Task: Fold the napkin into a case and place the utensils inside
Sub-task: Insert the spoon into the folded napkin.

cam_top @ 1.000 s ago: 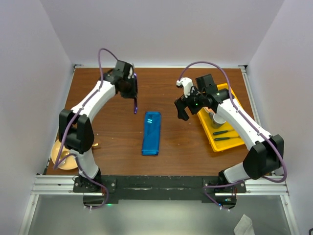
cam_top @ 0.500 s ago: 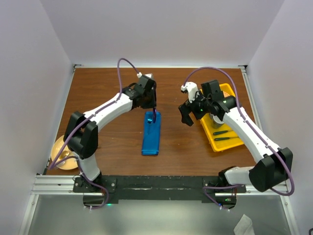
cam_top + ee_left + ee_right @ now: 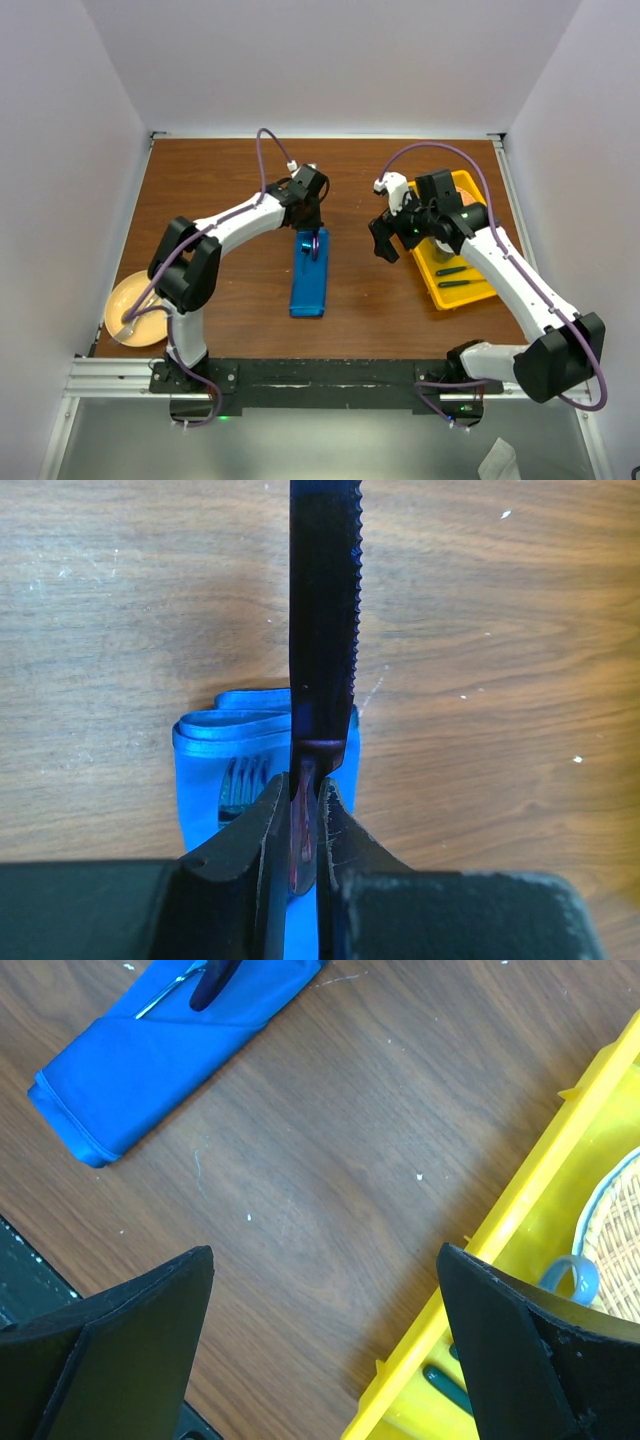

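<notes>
L gripper (image 3: pixel 303 792) is clamped on the handle end of the purple knife (image 3: pixel 322 630), with the jaws pinched tight on either side of it. The blade runs straight out ahead of the fingers, serrated edge to the R in the wrist view. Right under and ahead of the L gripper lies the case (image 3: pixel 197 770), the blue cloth folded into a narrow flat packet w/ its layered open end facing the gripper. The knife crosses in front of that open end on its R side. Can't tell if the blade is touching the cloth or inside it, as the tip runs out of frame. Fork tines (image 3: pixel 235 785) show in the mouth of the case, just L of the gripper's L finger.

From above, the L arm reaches out to the far end of the case, and the rest of the packet stretches back toward the arm bases, flat on the desk (image 3: pixel 230 200).

R gripper (image 3: pixel 325 1250) has its jaws spread wide w/ nothing between, over bare desk. The case is off to its L, apart from it. The yellow tray (image 3: pixel 478 292) is just to its R, holding a cup, a woven-looking dish and dark utensils.

A tan plate (image 3: pixel 120 300) sits well behind and L of the L gripper, at the desk's near L corner.
</notes>
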`<state>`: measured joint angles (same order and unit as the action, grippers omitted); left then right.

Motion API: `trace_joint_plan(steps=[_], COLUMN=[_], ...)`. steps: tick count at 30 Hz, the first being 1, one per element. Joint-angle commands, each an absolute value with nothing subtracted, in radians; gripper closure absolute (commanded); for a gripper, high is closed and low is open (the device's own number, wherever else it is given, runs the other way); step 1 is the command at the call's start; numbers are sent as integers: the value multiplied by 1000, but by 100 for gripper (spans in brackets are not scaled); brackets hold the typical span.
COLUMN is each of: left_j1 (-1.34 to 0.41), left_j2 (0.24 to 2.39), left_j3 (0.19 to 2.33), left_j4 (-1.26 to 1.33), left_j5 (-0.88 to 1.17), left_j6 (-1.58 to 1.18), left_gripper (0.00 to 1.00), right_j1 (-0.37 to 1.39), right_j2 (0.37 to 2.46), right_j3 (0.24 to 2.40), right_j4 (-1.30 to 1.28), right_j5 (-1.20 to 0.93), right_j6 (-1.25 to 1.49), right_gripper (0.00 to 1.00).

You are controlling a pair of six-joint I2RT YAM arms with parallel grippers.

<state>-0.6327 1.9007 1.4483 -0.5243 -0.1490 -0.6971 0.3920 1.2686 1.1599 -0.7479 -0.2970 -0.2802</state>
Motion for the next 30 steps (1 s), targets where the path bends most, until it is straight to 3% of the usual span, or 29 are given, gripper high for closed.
trace_joint_plan(steps=[1, 30], left_j1=[-649, -707], left_j2=[1917, 1875], left_j3=[1485, 1393], left_j4=[-494, -564], left_j5=[-192, -167], left_j6=[-712, -769], left_gripper=[100, 100], right_j1=[388, 387], right_j2=[1232, 1201], right_j3=[1147, 1111], right_j4=[-742, -732], right_j5=[-282, -287], right_j6=[-282, -290], right_gripper=[2, 2])
